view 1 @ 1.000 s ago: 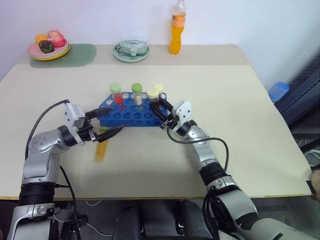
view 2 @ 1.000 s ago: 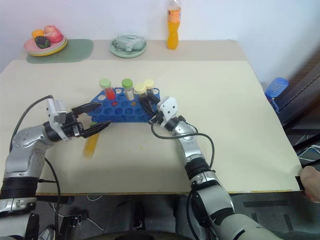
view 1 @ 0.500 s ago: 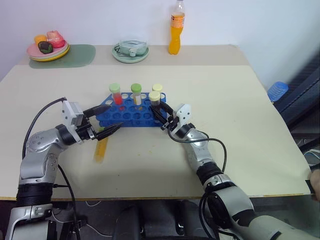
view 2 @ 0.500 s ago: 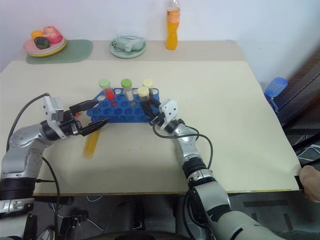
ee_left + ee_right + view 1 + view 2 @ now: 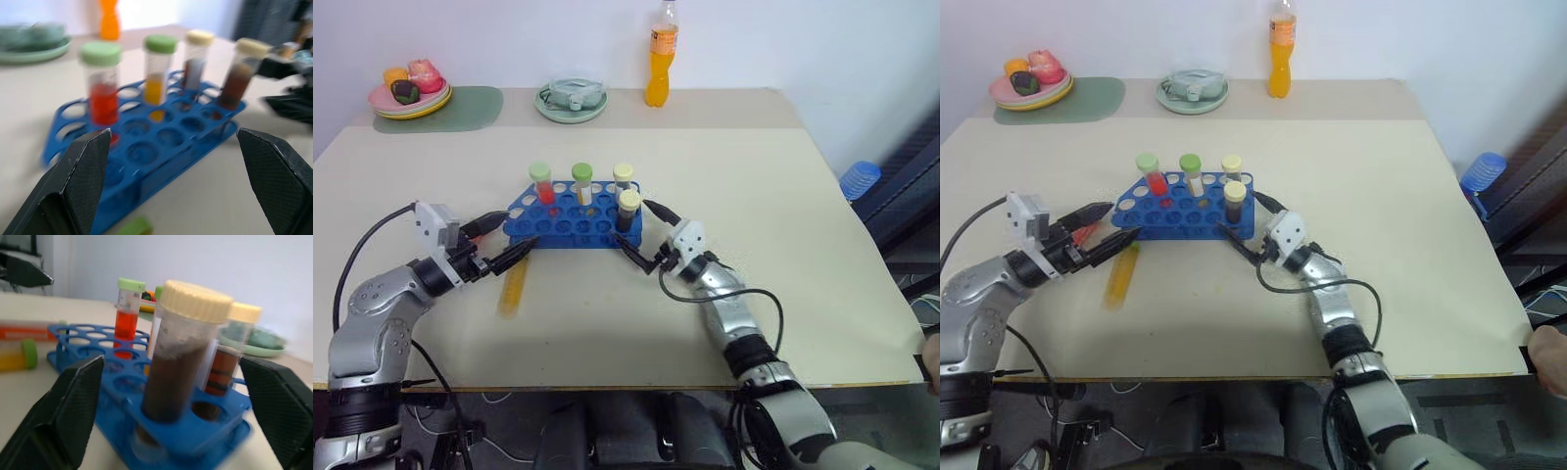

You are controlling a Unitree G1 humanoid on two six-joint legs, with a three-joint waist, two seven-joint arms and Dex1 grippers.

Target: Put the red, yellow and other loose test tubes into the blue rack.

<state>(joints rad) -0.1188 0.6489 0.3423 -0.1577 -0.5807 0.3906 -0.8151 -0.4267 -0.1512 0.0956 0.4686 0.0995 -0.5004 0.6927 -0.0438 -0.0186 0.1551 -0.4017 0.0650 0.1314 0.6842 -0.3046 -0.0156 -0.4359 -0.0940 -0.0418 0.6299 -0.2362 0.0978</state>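
Blue rack point(image 5: 570, 217) with four tubes upright, brown tube point(image 5: 628, 209) at its right end, right gripper point(image 5: 647, 236) spread wide just beside it, left gripper point(image 5: 507, 240) also apart near the rack, yellow tube point(image 5: 513, 285) lying on table point(image 5: 754, 186)

There are no words or numbers to read here. The label on the orange bottle point(image 5: 659, 39) is too small.

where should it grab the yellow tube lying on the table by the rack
Likely around the middle of the yellow tube, left gripper coming from above with fingers across its width: it lies flat beside the blue rack, green cap toward the rack.
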